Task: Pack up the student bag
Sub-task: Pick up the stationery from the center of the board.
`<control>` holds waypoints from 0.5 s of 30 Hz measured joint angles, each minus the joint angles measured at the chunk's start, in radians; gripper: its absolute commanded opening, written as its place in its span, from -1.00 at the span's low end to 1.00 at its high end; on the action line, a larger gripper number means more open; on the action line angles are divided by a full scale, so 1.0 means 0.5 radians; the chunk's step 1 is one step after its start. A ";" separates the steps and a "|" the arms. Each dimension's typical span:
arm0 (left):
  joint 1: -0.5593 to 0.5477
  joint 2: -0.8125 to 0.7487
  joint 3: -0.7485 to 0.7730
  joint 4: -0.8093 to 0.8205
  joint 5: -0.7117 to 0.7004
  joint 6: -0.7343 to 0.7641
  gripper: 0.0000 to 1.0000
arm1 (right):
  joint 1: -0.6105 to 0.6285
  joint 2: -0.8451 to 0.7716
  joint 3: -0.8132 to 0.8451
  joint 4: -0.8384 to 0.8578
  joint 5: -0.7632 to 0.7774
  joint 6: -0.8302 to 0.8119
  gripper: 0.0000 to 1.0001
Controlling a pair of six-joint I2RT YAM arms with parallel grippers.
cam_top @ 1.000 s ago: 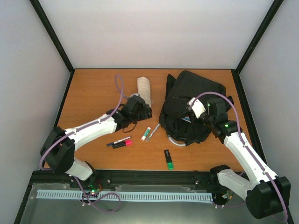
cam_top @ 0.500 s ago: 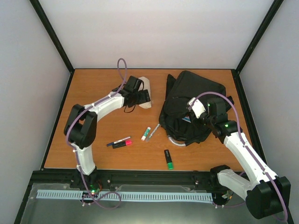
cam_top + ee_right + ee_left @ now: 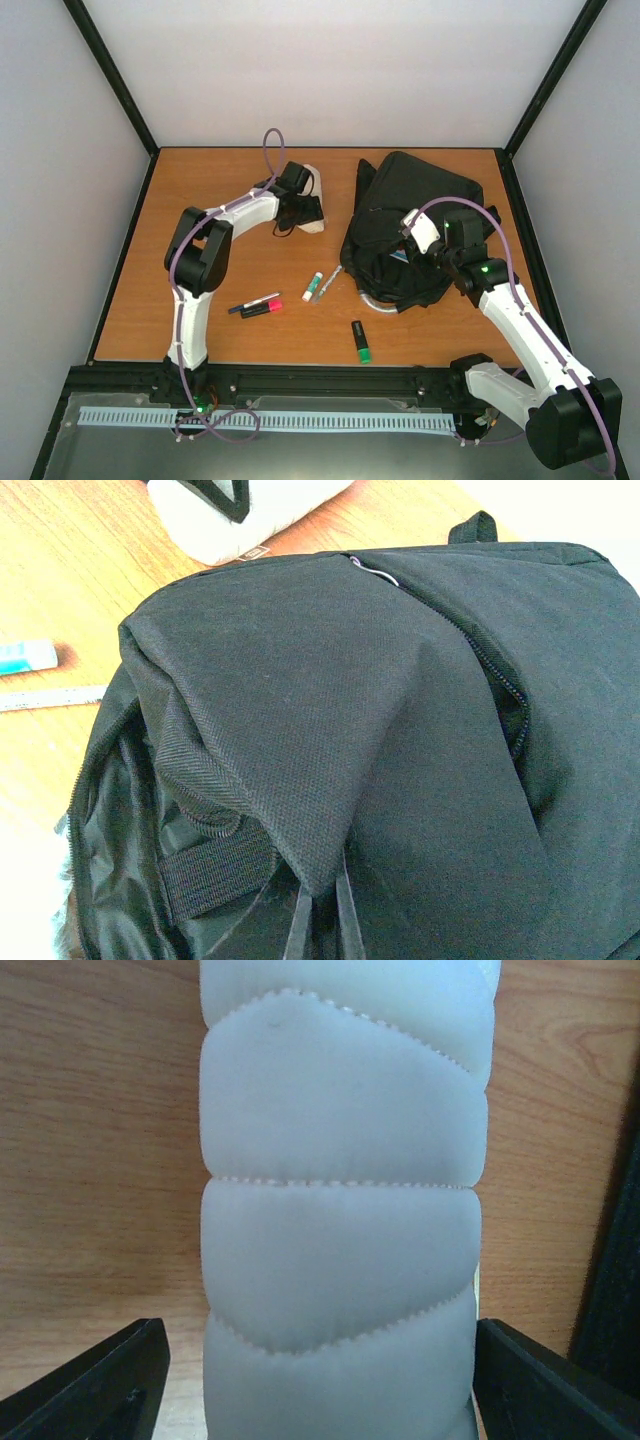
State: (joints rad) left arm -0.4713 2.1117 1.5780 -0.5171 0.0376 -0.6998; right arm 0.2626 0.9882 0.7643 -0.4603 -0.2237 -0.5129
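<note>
The student bag [image 3: 412, 195], a big black backpack, lies at the back right of the table. My right gripper [image 3: 403, 248] is shut on a fold of the bag's fabric [image 3: 330, 780] and holds it lifted at the mouth; the thin fingertips [image 3: 300, 925] pinch it from below. A cream padded pouch [image 3: 340, 1210] lies left of the bag. My left gripper [image 3: 335, 1370] is open and straddles the pouch, one black finger [image 3: 105, 1380] on each side. In the top view the left gripper [image 3: 303, 207] covers most of the pouch [image 3: 314, 180].
Loose on the wood in front of the bag lie a pink highlighter [image 3: 262, 309], a black pen [image 3: 252, 300], a white glue stick [image 3: 313, 286], a silver pen [image 3: 329, 281] and a green highlighter [image 3: 361, 342]. Black frame posts edge the table.
My left arm has swung down and away from me, bringing its gripper onto the pouch from the near side, and the jaws have opened a little wider. The right arm and the bag are still.
</note>
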 measured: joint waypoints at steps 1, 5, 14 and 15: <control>0.000 0.010 0.000 -0.001 0.004 -0.007 0.54 | 0.000 0.000 -0.001 -0.001 -0.001 0.000 -0.86; 0.000 0.021 -0.004 0.034 0.050 -0.014 0.19 | 0.000 0.000 -0.001 -0.001 0.000 0.000 -0.86; 0.000 -0.161 -0.220 0.152 0.143 0.008 -0.38 | 0.000 0.001 -0.001 0.000 0.002 0.000 -0.86; 0.000 -0.229 -0.270 0.154 0.163 0.013 -0.39 | 0.000 0.001 -0.001 0.000 0.002 0.000 -0.86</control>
State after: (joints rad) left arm -0.4713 1.9972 1.4429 -0.4400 0.1188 -0.6933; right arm 0.2626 0.9886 0.7639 -0.4603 -0.2226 -0.5129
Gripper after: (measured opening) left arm 0.335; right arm 0.070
